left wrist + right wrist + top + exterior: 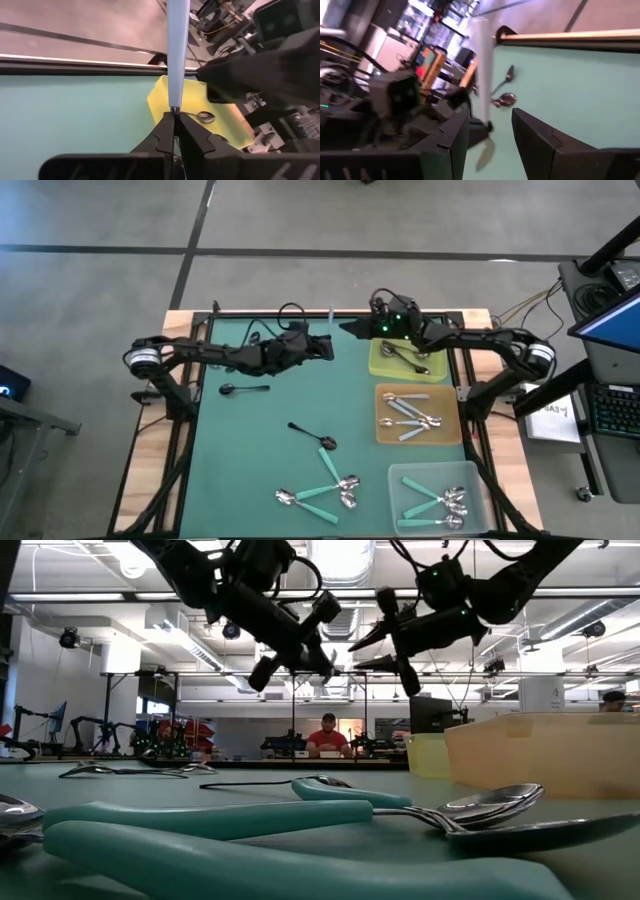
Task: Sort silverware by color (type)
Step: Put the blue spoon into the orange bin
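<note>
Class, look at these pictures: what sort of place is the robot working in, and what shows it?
Probably a robotics lab or workshop: other robot arms stand on benches behind, a person sits at a workstation, and strip ceiling lights span an open hall.

Two dark jointed arms, black cables, green light.

1. We find no text, label, brand, number or sign that can be read in any of the four views.
2. A white sheet lies off the table's edge, out beyond the right arm; it bears dark marks, too small for us to make out.
3. A lit blue screen, farther out past that sheet, shows us no legible characters.
4. In the room far behind both arms, the low view gives us nothing legible.
</note>
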You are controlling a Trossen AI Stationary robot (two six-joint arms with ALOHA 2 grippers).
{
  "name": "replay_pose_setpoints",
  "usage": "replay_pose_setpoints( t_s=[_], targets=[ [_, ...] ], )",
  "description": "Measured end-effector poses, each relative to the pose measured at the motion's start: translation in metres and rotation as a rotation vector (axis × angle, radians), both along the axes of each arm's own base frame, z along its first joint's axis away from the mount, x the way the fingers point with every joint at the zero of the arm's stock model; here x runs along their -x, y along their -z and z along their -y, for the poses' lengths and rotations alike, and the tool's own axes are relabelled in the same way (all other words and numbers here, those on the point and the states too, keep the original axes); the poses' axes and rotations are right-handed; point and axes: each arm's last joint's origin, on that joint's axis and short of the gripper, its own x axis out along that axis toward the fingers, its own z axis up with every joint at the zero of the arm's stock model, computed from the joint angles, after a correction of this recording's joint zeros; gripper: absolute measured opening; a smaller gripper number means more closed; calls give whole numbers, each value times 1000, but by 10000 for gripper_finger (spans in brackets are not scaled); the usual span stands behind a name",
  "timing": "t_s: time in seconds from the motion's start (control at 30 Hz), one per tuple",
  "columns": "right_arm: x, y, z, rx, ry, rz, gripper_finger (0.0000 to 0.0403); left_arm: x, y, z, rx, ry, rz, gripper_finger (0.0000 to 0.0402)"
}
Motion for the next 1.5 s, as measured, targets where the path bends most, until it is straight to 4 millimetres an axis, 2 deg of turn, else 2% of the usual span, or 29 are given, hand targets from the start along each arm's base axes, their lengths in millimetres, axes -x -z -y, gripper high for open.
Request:
replay_pose_setpoints(
  t_s=[0.43,1.1,1.17,1.3,1.5],
  targets=[
    [-18,-3,12,48,-15,-33,139,-15,-2,-2,21,21,21,0],
    [-18,-2,13,73,5,-45,130,-18,-5,-1,-17,89,-3,0],
    [-18,-2,12,70,4,-52,112,-18,-5,-1,-16,90,-5,0],
    [-18,-2,12,116,-12,-73,36,-18,-4,-1,-16,91,-11,2],
    [-17,0,12,137,-14,-94,35,-18,-5,-1,-26,89,-9,2]
  ],
)
